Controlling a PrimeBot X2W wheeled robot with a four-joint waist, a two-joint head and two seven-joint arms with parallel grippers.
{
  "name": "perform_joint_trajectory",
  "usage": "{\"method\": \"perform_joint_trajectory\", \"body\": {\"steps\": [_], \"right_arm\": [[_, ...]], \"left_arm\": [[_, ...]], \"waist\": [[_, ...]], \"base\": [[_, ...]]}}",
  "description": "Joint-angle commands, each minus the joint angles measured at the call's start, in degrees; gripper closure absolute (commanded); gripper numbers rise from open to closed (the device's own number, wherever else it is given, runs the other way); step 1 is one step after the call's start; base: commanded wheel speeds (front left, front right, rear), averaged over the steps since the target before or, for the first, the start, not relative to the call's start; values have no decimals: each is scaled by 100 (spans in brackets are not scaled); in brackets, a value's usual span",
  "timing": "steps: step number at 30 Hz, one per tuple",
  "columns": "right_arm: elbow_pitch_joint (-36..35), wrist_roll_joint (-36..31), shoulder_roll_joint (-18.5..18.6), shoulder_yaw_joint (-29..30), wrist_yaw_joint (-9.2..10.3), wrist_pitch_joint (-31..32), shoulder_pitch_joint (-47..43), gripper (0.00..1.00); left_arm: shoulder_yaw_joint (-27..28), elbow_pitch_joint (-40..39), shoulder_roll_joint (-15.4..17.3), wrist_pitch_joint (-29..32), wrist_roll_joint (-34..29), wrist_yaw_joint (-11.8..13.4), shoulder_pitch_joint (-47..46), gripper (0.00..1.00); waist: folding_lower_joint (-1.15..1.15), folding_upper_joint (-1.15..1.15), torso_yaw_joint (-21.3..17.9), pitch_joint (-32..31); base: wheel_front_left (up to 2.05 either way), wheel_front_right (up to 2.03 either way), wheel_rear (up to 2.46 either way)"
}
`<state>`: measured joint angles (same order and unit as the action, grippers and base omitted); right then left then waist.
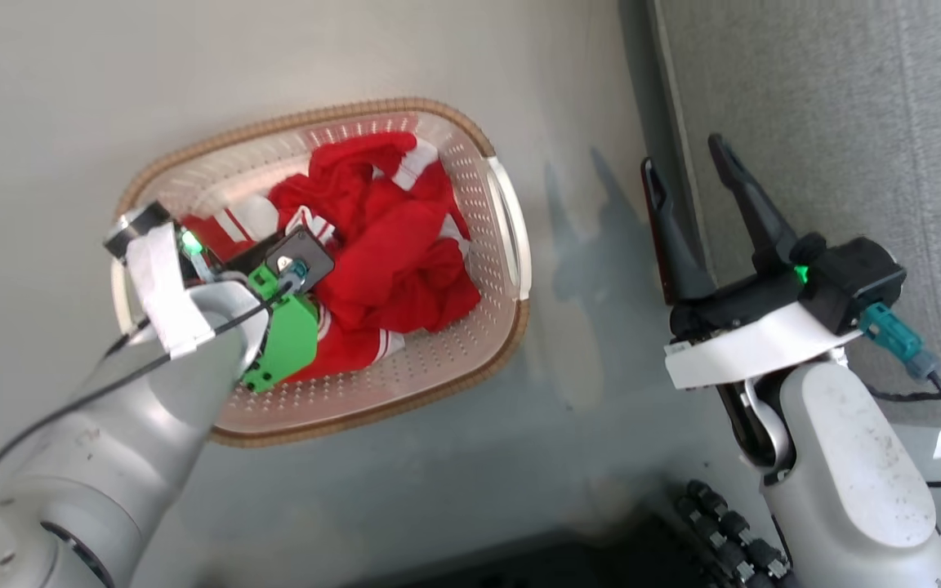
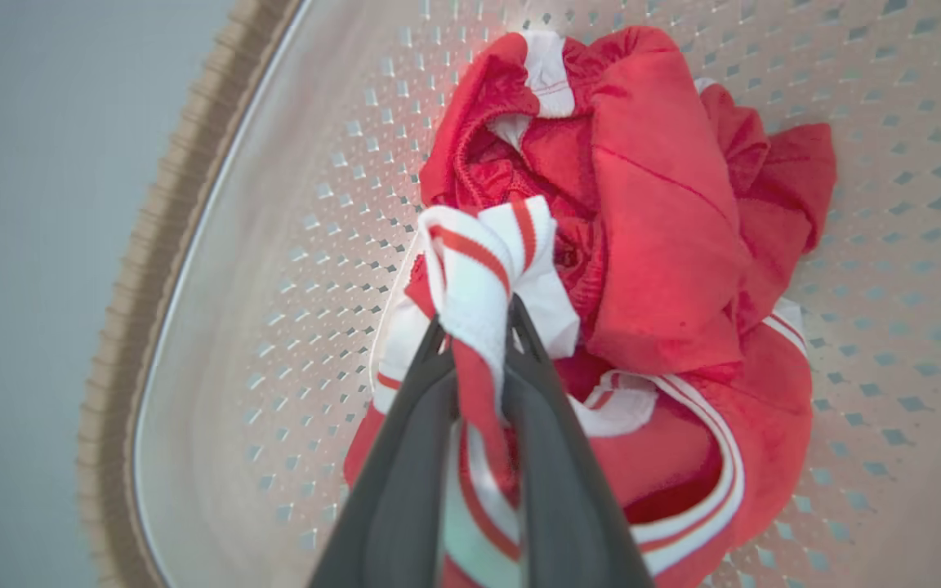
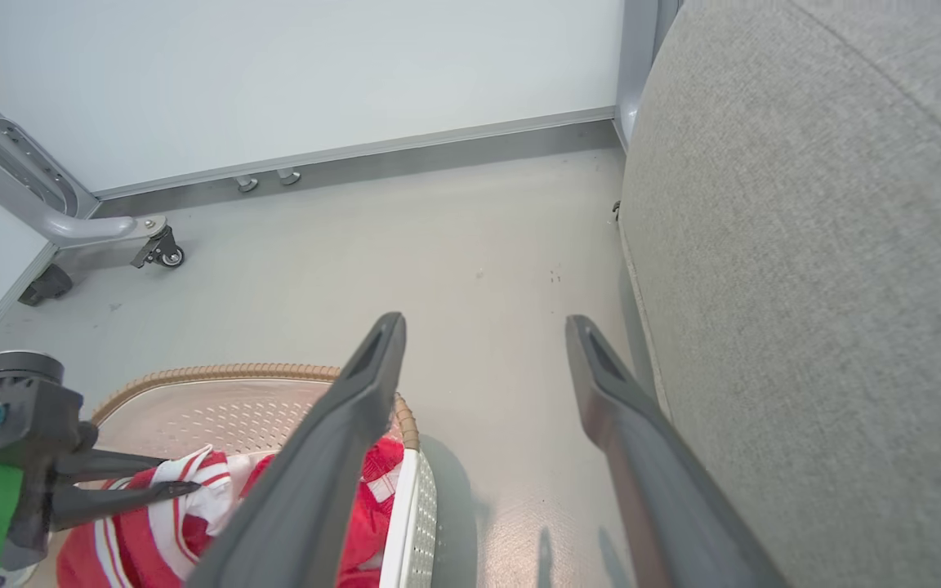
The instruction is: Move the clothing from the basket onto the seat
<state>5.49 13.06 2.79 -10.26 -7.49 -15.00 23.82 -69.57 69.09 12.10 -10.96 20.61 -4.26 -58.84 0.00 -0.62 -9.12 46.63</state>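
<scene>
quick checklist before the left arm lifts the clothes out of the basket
1. Left gripper shut on fabric: ok, its fingers pinch the striped trim of the clothing.
2. Grip takes cloth alone, not the basket: ok, the fingertips sit on cloth, apart from the perforated wall.
3. The garments will come out separately: cannot tell, they lie bunched in one pile.
4. Right gripper out of the lift path: ok, open, over the floor between basket and seat, touching neither.
5. Seat ready as drop spot: ok for the part in view, plain grey fabric.
</scene>
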Motion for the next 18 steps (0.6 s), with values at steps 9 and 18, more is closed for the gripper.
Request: {"method": "perform_joint_trajectory", "body": {"steps": [9, 18], "right_arm": [[280, -146, 20, -53, 0, -28, -608, 0], [614, -134, 21, -335, 0, -28, -1251, 0]], "left_arm": [[668, -329, -160, -428, 697, 299, 1008, 100], [1705, -2105, 78, -427, 831, 787, 2236, 100]], "waist": [[0, 62, 359, -1851], [0, 62, 587, -3174]], "base": [[0, 0, 0], [0, 0, 0]]}}
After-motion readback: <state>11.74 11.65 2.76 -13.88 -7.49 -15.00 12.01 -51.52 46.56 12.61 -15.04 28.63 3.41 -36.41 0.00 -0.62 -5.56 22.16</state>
